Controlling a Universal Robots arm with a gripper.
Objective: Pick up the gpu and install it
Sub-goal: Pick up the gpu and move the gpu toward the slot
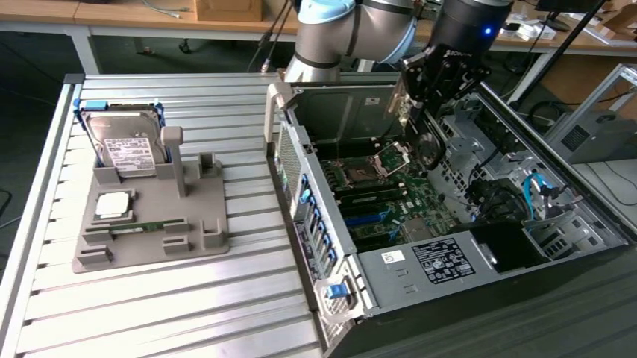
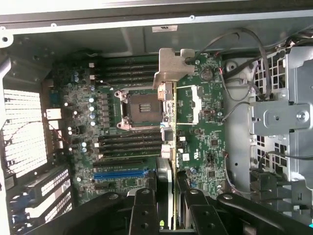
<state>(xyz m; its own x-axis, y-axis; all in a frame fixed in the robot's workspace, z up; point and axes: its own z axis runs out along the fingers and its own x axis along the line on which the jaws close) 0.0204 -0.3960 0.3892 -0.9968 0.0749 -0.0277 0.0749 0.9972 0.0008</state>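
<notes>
The gpu (image 2: 169, 122) shows edge-on in the wrist view as a thin card with a silver metal bracket (image 2: 172, 66) at its far end. My gripper (image 2: 169, 208) is shut on it, with one black finger (image 2: 144, 210) on each side. In the exterior view the gripper (image 1: 423, 93) hangs over the back part of the open computer case (image 1: 329, 246). There the gpu (image 1: 401, 101) is held upright above the green motherboard (image 1: 398, 205), beside the processor socket (image 2: 142, 110), and it is not touching the board.
A grey fixture tray (image 1: 204, 239) on the slatted table at the exterior view's left holds a silver hard drive (image 1: 124, 145), a processor chip (image 1: 113, 205) and a slim green memory stick (image 1: 149, 225). Cables (image 2: 244, 73) and a metal drive cage (image 2: 283, 117) crowd the case beside the board.
</notes>
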